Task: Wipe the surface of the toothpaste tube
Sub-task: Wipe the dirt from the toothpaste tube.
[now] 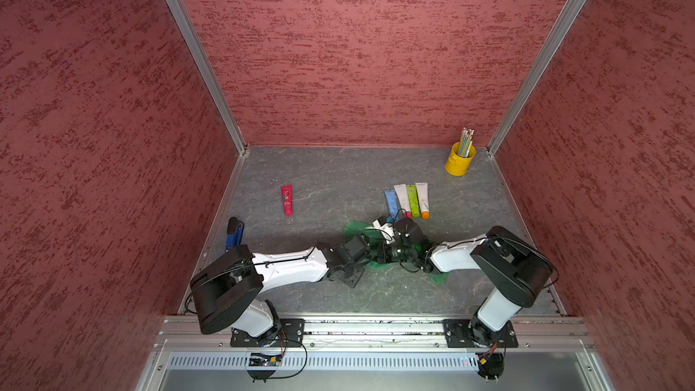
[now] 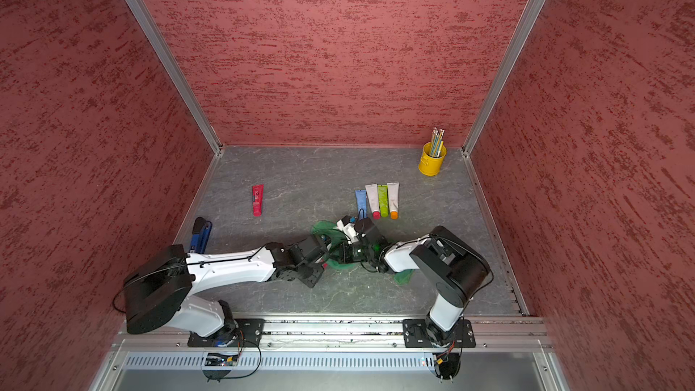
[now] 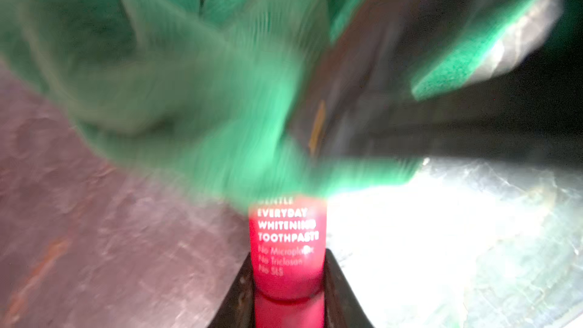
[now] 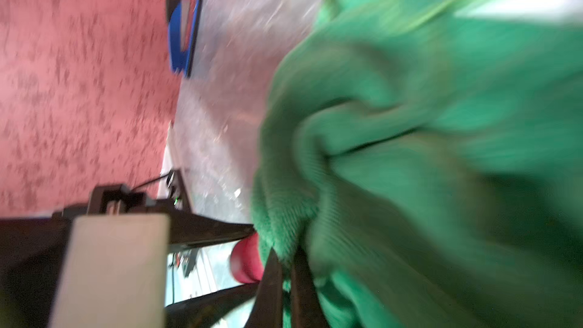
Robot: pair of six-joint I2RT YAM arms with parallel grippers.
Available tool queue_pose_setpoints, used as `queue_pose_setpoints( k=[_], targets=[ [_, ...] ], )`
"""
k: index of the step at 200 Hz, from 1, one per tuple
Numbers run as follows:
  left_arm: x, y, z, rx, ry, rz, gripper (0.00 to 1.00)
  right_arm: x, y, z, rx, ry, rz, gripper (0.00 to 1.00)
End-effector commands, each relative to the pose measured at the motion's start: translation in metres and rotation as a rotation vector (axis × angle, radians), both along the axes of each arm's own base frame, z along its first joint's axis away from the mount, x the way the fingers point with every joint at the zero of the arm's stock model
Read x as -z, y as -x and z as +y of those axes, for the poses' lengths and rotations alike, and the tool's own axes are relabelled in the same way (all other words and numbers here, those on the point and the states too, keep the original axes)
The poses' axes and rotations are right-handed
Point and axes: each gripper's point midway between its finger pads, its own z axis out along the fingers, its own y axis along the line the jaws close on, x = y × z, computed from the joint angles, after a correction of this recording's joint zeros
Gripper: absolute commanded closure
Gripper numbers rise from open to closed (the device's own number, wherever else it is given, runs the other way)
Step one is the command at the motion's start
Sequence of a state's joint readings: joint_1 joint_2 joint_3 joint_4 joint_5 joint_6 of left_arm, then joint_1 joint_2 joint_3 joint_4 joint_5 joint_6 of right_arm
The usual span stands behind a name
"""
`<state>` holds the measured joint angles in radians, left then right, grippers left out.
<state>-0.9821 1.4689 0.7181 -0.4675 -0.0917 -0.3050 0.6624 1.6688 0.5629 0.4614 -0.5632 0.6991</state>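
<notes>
tube [image 3: 287, 247] is pinched in left gripper [image 3: 288, 276] | cloth [image 3: 189, 105] is pinched in right gripper [image 4: 285, 279], laid over tube | risk: tube is dragged loose if cloth is rubbed hard

From my seat, the pencil cup [image 1: 460, 161] stands in the far right corner of the table [image 1: 338, 174], with pencils [image 1: 466, 141] standing in it. Nearer me and right of centre, 4 tubes [image 1: 408, 201] lie side by side in a row, caps toward me. A lone tube [image 1: 287, 200] lies left of centre, well apart from that row. The stapler [image 1: 234, 234] sits at the left edge, nearer than the lone tube. The cloth [image 1: 355, 228] is bunched mid-table, just before the row (both wrists meet over it). In the left wrist view the toothpaste tube [image 3: 287, 247] sits between the left gripper's [image 3: 288, 255] fingers, with the cloth draped over its far end. The right gripper [image 4: 285, 266] pinches a fold just beside the tube's cap end.
</notes>
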Motion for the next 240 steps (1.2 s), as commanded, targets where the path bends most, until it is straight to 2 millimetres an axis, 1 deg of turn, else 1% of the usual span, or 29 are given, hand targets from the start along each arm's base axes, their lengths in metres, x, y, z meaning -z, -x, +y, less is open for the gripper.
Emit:
queue_pose_setpoints(
  k=[1,11,24,31,39,58,68,79,96,108,123,146,162,185,205,240],
  targets=[
    [-0.008,-0.011,0.016,-0.125,0.0,-0.029,0.92,-0.015,-0.045,-0.036,0.136,0.09,-0.067,1.0],
    [-0.007,-0.013,0.023,-0.173,0.004,-0.014,0.92,-0.024,-0.06,-0.046,0.168,0.118,-0.102,1.0],
    [-0.008,-0.014,0.029,-0.218,0.011,-0.001,0.91,-0.035,-0.076,-0.06,0.214,0.143,-0.147,1.0],
    [-0.01,-0.013,0.029,-0.232,0.02,0.003,0.88,-0.038,-0.082,-0.069,0.242,0.156,-0.168,1.0],
    [-0.011,-0.012,0.027,-0.239,0.034,0.012,0.82,-0.04,-0.087,-0.077,0.271,0.17,-0.191,1.0],
    [-0.015,-0.006,0.017,-0.226,0.069,0.039,0.62,-0.034,-0.089,-0.094,0.321,0.177,-0.209,1.0],
    [-0.017,-0.003,0.013,-0.22,0.079,0.053,0.55,-0.027,-0.085,-0.099,0.328,0.176,-0.204,1.0],
    [-0.018,0.0,0.008,-0.212,0.093,0.074,0.49,-0.024,-0.081,-0.099,0.317,0.174,-0.191,1.0],
    [-0.02,0.003,0.0,-0.198,0.121,0.107,0.43,-0.028,-0.083,-0.103,0.332,0.185,-0.213,1.0],
    [-0.024,0.002,-0.002,-0.208,0.128,0.106,0.43,-0.031,-0.084,-0.104,0.332,0.191,-0.224,1.0],
    [-0.033,-0.007,0.002,-0.244,0.152,0.076,0.44,-0.032,-0.084,-0.103,0.329,0.185,-0.223,1.0],
    [-0.051,-0.023,0.002,-0.283,0.286,0.067,0.47,-0.029,-0.081,-0.1,0.316,0.172,-0.209,1.0],
    [-0.056,-0.034,0.002,-0.301,0.376,0.095,0.49,-0.027,-0.08,-0.097,0.301,0.158,-0.2,1.0],
    [-0.053,-0.049,0.003,-0.347,0.507,0.165,0.53,-0.027,-0.08,-0.094,0.292,0.147,-0.192,1.0],
    [-0.045,-0.054,0.004,-0.39,0.605,0.227,0.55,-0.026,-0.079,-0.093,0.286,0.142,-0.188,1.0],
    [-0.027,-0.046,0.0,-0.396,0.63,0.31,0.57,-0.027,-0.077,-0.09,0.271,0.123,-0.181,1.0]
  ],
)
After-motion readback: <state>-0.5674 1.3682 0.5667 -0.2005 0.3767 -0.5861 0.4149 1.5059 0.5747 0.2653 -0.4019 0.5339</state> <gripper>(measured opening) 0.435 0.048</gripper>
